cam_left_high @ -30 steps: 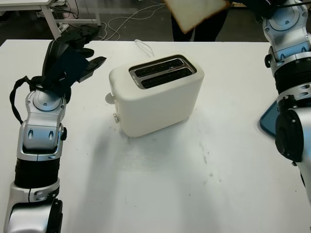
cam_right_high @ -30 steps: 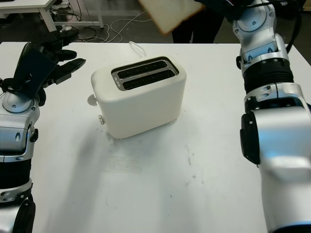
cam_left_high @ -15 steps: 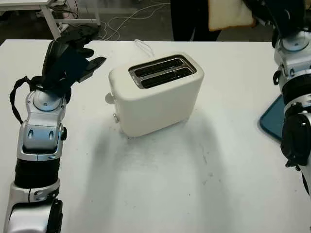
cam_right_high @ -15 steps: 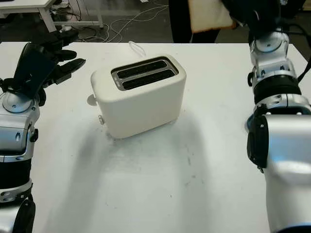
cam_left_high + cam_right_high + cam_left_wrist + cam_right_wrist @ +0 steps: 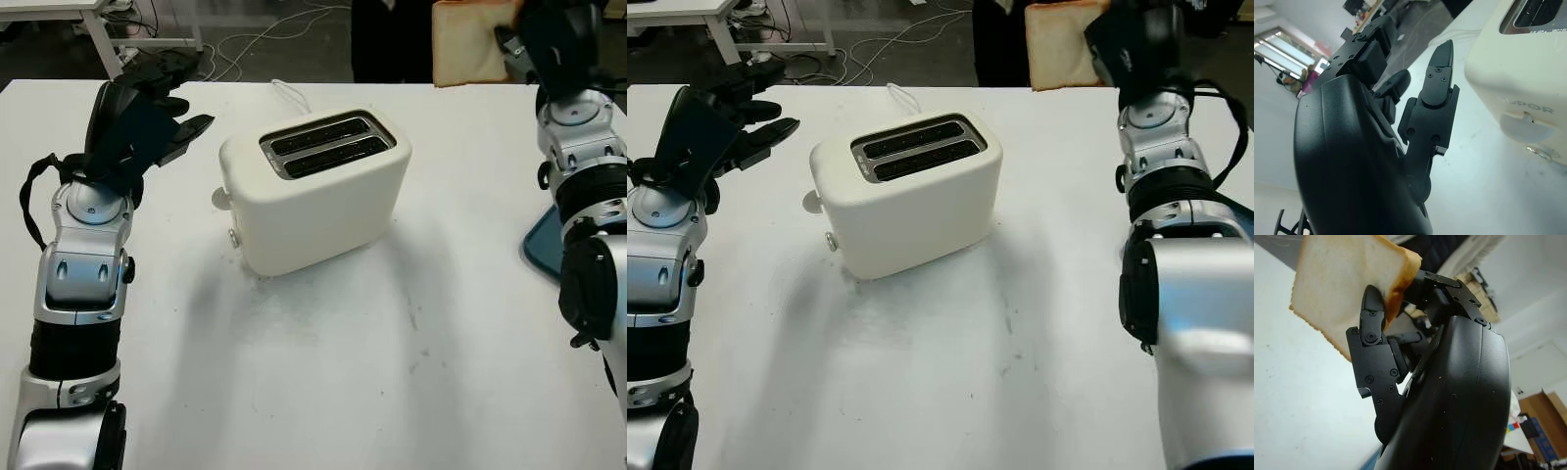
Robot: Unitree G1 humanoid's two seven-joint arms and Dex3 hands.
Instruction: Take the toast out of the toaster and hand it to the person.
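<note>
One toast slice, gripped by the right hand (left hand open), hangs past the table edge.

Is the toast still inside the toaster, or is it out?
Out. The right robot hand holds the toast up past the table's far edge; both toaster slots look empty.

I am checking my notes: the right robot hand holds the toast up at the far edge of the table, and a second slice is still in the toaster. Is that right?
Not quite. The right robot hand does hold the toast up there, but both slots of the toaster are empty, as the left eye view shows.
</note>
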